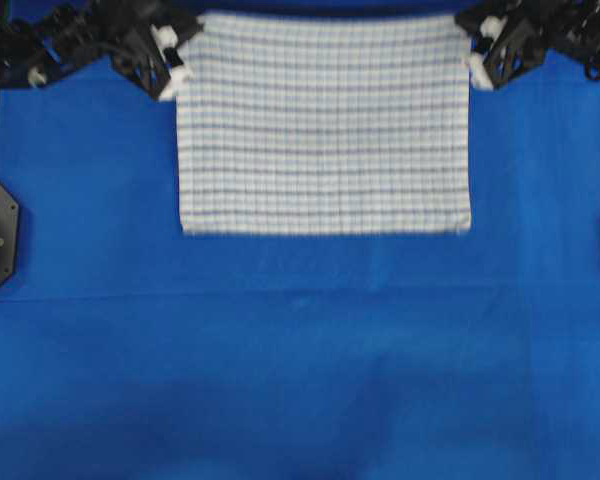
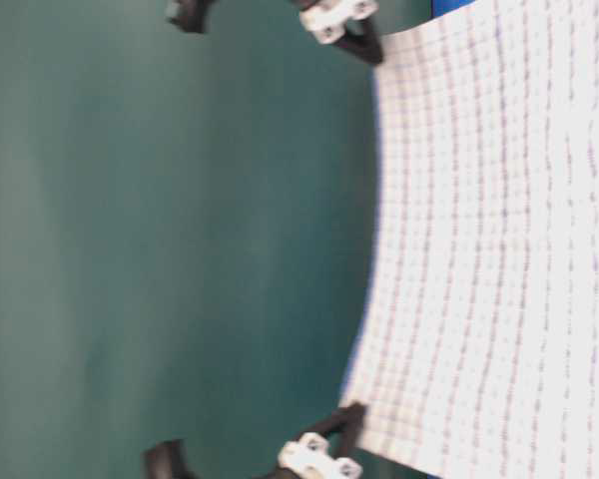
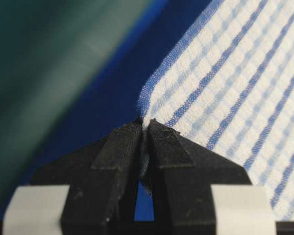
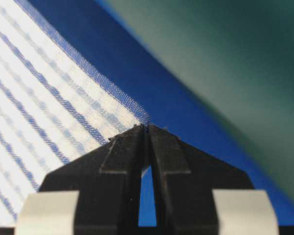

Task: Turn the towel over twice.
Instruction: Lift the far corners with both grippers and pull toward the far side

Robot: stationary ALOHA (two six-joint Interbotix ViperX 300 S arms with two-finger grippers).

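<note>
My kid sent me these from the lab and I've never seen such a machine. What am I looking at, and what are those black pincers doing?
It is a robot with two arms, photographed by four cameras at once. One looks down from above, one sits at table height and shows sideways, and one rides on each wrist. A blue tablecloth covers the table. The left gripper and the right gripper are each shut on one corner of the striped towel. The wrist views show the pinches close up: left, right. The towel's gripped edge is lifted.
</note>
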